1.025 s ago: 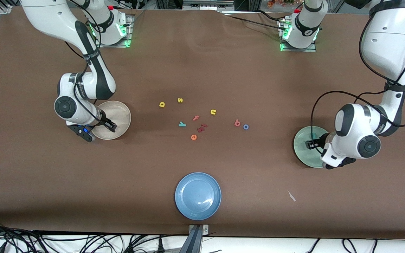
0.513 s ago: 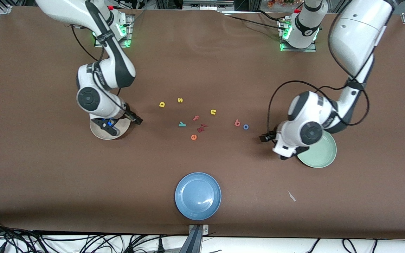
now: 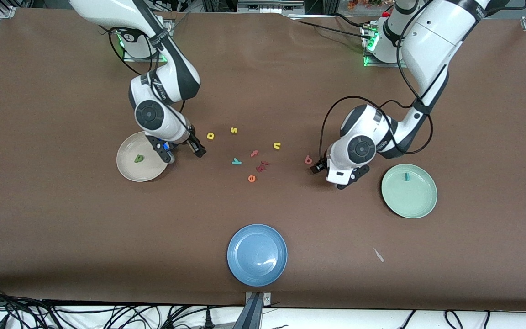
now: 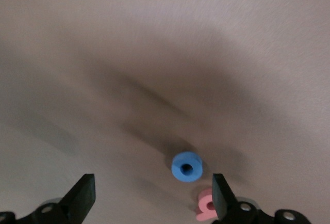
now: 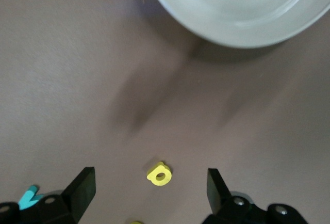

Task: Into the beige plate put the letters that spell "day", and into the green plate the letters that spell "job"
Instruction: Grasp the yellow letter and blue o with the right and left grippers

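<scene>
Both arms have swung off their plates: the left gripper [image 4: 149, 198], fingers apart, hangs over the o [image 4: 186, 166]; the right gripper [image 5: 149, 193], also spread, over the a [image 5: 159, 174]. The o shows only from the left wrist.

Matt brown cloth table [image 3: 62, 237], glossy blue plate [image 3: 244, 269], matt foam blue o [image 4: 186, 166].

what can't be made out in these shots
- Blue o: hidden in the front view under the left arm's wrist; only the left wrist view shows it.
- Dark red pieces in the letter cluster: too small in the front view to read as letters.
- Beige plate: cut off by the right wrist view's edge, so the dark green letter is missing there.
</scene>
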`<action>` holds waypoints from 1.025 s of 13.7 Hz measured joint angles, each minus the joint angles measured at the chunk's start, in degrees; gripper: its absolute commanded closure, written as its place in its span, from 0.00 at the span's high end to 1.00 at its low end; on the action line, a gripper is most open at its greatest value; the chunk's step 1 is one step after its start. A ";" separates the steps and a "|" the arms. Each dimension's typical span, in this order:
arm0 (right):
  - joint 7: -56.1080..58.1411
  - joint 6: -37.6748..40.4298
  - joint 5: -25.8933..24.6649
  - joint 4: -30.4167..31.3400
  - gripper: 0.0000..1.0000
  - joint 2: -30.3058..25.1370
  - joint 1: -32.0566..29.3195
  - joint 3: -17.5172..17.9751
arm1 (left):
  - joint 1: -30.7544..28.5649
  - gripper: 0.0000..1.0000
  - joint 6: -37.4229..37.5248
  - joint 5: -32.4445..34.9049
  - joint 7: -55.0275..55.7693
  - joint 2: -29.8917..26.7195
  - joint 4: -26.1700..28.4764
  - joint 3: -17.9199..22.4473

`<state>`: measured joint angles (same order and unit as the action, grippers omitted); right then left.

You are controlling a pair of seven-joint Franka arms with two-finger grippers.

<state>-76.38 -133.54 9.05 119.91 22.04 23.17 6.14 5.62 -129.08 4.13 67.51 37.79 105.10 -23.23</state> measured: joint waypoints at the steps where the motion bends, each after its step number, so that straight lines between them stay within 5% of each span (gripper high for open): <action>1: -1.53 -3.36 0.01 2.16 0.96 0.03 0.01 0.84 | 0.52 0.96 -1.62 0.00 2.52 0.00 0.35 -0.04; 10: -7.64 -15.91 0.02 7.74 0.86 2.31 2.63 2.99 | -0.69 0.82 -13.53 0.00 10.91 -0.43 5.05 0.21; 12: -7.64 -16.30 0.01 7.77 0.73 2.57 2.62 2.96 | -0.69 0.73 -14.24 0.00 11.52 -0.43 5.21 0.27; 14: -7.64 -17.40 0.00 7.91 0.47 3.04 2.62 2.96 | -0.69 0.63 -14.53 0.00 11.93 -0.43 5.21 0.27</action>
<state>-84.02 -150.94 9.05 127.81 25.07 25.79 9.10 4.93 -143.61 4.13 79.44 37.36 110.31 -22.95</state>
